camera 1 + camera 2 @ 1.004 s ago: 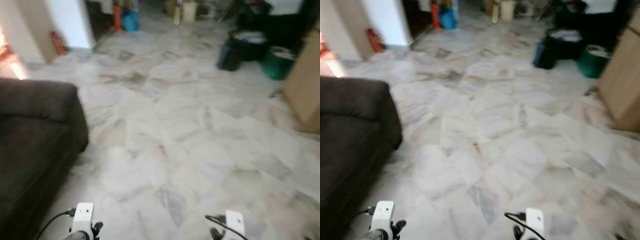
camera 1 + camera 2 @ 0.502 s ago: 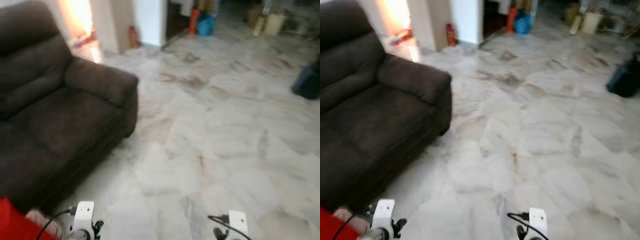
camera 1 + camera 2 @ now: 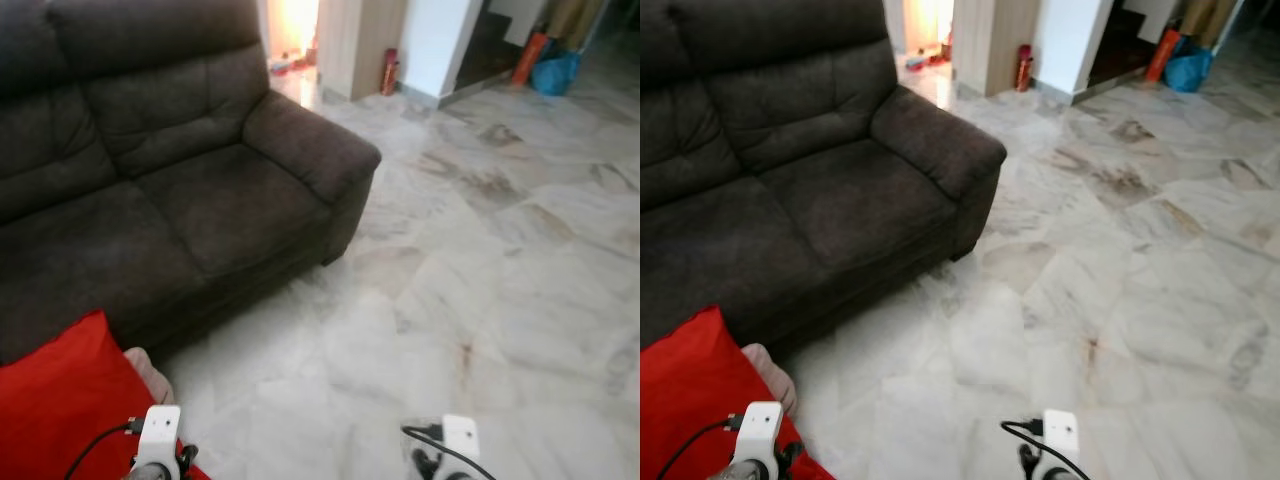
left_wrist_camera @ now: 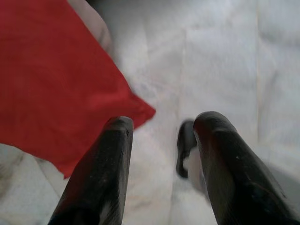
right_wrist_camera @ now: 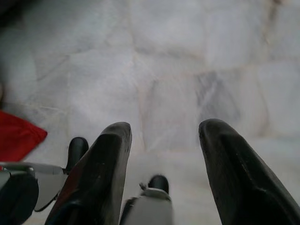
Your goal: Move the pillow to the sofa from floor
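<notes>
A red pillow [image 3: 60,400] lies on the marble floor at my lower left, in front of the dark brown sofa [image 3: 180,190]. A pinkish object [image 3: 150,372] peeks out beside the pillow's edge. In the left wrist view, my left gripper [image 4: 161,124] hangs open high above the floor, near a corner of the red pillow [image 4: 56,79], with nothing between its fingers. My right gripper [image 5: 164,131] is open too, over bare floor, and a bit of the red pillow [image 5: 18,136] shows off to one side.
The sofa's armrest [image 3: 315,145] juts toward the open marble floor [image 3: 500,270] on my right. A red cylinder [image 3: 390,72] stands by a wall corner at the back, and an orange and a blue item [image 3: 555,70] lie near the far right doorway.
The camera has swung left: the sofa now takes up the upper left, and the red pillow has come further into view. The dark bags and box on the right have gone out of frame.
</notes>
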Motion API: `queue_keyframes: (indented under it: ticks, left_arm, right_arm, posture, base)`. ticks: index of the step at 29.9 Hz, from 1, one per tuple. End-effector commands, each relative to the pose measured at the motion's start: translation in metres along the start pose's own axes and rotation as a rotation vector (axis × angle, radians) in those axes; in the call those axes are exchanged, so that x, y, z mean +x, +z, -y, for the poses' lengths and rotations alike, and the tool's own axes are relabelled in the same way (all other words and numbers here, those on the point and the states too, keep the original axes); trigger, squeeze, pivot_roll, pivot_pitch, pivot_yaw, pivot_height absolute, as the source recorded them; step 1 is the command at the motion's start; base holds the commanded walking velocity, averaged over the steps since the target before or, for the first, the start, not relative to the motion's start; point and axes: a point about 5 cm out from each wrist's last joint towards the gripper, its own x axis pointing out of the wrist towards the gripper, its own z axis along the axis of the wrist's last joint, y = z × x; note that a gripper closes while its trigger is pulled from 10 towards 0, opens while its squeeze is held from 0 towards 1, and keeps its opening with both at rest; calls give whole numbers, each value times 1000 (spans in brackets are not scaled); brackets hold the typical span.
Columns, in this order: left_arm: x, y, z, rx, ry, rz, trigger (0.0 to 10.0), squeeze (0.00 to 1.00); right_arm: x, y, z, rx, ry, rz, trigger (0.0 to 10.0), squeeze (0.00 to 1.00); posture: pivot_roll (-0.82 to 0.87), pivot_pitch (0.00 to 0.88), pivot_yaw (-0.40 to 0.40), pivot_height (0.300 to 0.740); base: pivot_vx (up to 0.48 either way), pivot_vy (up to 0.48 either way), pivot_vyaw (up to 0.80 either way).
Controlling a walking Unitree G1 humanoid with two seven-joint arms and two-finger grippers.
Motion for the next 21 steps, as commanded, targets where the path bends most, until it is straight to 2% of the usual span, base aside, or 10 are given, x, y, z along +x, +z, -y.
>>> queue_keyframes:
  ticks: [1, 21]
  left_arm:
    - [-1, -7, 2, -15, -2, -25, 10000, 0]
    - [-1, -8, 1, 4, -3, -27, 10000, 0]
  right_arm:
    - [-2, -5, 10, 3, -27, -14, 10000, 0]
    - [-3, -7, 9, 0, -22, -21, 10000, 0]
  posture:
    - [103, 0, -60, 740]
    - [99, 0, -52, 740]
  base:
    - [0, 0, 800]
    - [0, 0, 800]
